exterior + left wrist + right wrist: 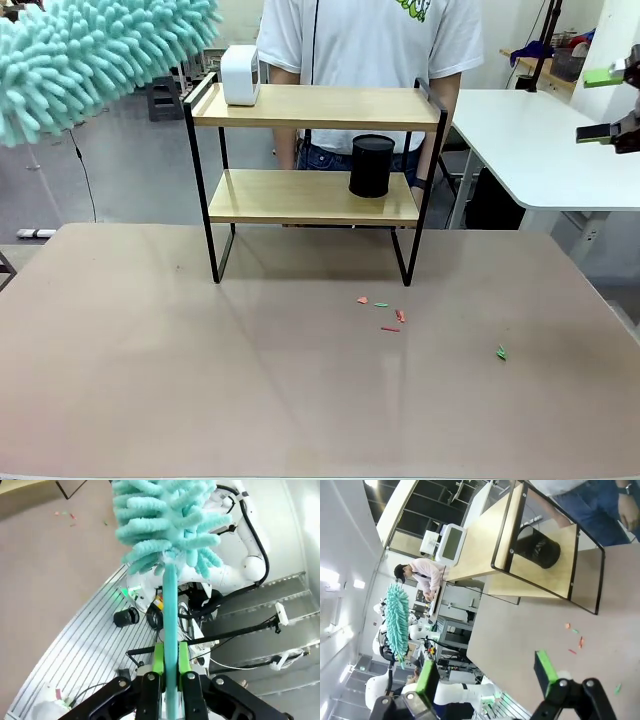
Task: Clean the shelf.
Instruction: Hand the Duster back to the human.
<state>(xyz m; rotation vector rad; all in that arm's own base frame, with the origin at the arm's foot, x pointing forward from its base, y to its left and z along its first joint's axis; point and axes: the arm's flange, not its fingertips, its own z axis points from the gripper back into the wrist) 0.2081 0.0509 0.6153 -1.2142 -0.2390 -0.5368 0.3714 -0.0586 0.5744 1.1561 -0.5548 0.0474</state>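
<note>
The shelf (pixel 315 106) stands at the far middle of the tan table, two wooden boards in a black frame. A white device (pixel 240 75) sits on its top board, and a black cylinder (pixel 371 165) on the lower one. A fluffy teal duster (pixel 90 55) hangs high at the upper left, clear of the shelf. In the left wrist view my left gripper (pixel 170 662) is shut on the duster's teal handle (pixel 169 610), head pointing away. My right gripper (pixel 600 104) floats open at the far right, apart from the shelf (pixel 540 575), with nothing between its fingers (pixel 427 677).
Small red and green scraps (pixel 385 315) lie on the tan table (pixel 200 380) in front of the shelf, one green bit (pixel 501 352) farther right. A person (pixel 370 40) stands right behind the shelf. A white table (pixel 540 150) adjoins at the right.
</note>
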